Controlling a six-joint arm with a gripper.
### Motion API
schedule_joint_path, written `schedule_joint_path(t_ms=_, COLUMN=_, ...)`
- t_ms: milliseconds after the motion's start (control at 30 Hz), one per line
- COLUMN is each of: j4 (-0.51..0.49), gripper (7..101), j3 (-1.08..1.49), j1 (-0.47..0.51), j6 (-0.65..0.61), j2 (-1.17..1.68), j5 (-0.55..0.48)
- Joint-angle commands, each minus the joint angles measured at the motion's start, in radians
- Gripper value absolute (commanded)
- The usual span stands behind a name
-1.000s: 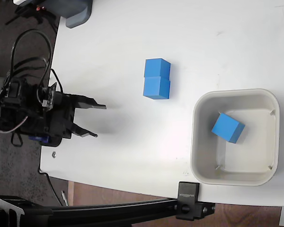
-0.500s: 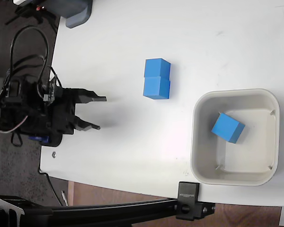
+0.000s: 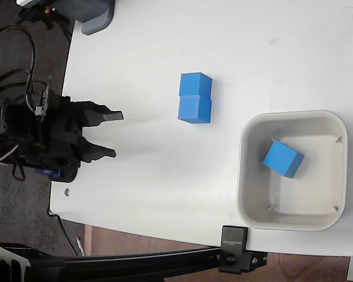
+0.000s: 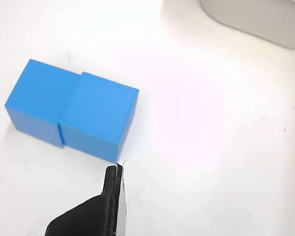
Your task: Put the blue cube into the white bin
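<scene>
In the fixed view two blue cubes sit side by side and touching near the table's middle, one (image 3: 195, 85) just above the other (image 3: 194, 109). A third blue cube (image 3: 283, 158) lies tilted inside the white bin (image 3: 242, 176) at the right. My gripper (image 3: 112, 135) is open and empty by the table's left edge, well left of the cube pair. The wrist view shows the same pair (image 4: 101, 115) (image 4: 39, 101) just beyond one black finger (image 4: 105, 211), with the bin's corner (image 4: 255, 17) at the top right. The other finger is out of frame.
A grey device (image 3: 97, 14) stands at the table's top left corner. A black clamp (image 3: 235, 255) on a bar grips the near edge below the bin. Cables (image 3: 12, 64) loop off the table behind the arm.
The gripper has shifted up the picture and slightly left, staying open. The cubes and the bin have not moved.
</scene>
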Motion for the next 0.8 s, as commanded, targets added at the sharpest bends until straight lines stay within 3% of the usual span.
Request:
schedule_joint_path(t_ms=33, j4=0.074, gripper=100.3, j3=-0.235, j1=0.023, j6=-0.164, j2=-0.201, j5=-0.089)
schedule_joint_path(t_ms=267, j4=0.293, gripper=99.2, j3=-0.529, j1=0.067, j6=-0.476, j2=-0.529, j5=-0.132)
schedule_joint_path(t_ms=467, j4=0.255, gripper=97.6, j3=-0.502, j1=0.138, j6=-0.683, j2=-0.534, j5=-0.170)
schedule_joint_path(t_ms=800, j4=0.319, gripper=96.2, j3=-0.600, j1=0.201, j6=-0.923, j2=-0.696, j5=-0.175)
